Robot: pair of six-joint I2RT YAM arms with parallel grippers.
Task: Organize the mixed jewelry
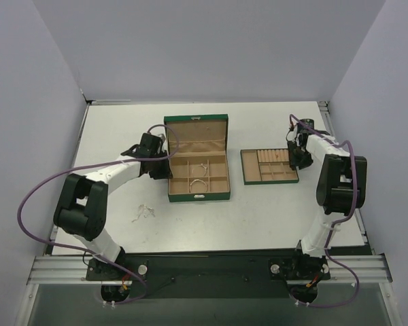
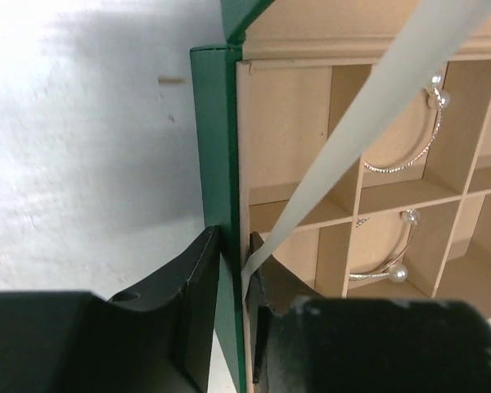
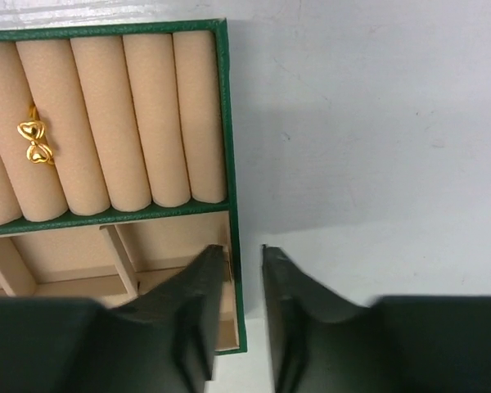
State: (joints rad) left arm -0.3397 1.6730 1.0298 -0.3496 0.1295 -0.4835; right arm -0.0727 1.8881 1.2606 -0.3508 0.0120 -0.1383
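Top external view: the whole table [image 1: 258, 217] is taken in only here, with the green box [image 1: 198, 197] standing lid [image 1: 196, 134] raised and the small green tray [image 1: 270, 182] to its right. The left gripper [image 1: 162, 165] is set at the box's left wall, the right gripper [image 1: 298, 157] at the tray's right edge. A fine pale chain [image 1: 144, 212] is seen only here, loose on the table near the box's front left corner.

In the left wrist view the jaws are shown narrowed onto the box wall, one finger on each side. Two silvery bangles [image 2: 424, 147] with pearl ends are made out in separate compartments.

In the right wrist view the jaws are seen slightly parted astride the tray wall, gripping nothing. A gold ring [image 3: 35, 143] is lodged between the ring rolls [image 3: 147, 115].
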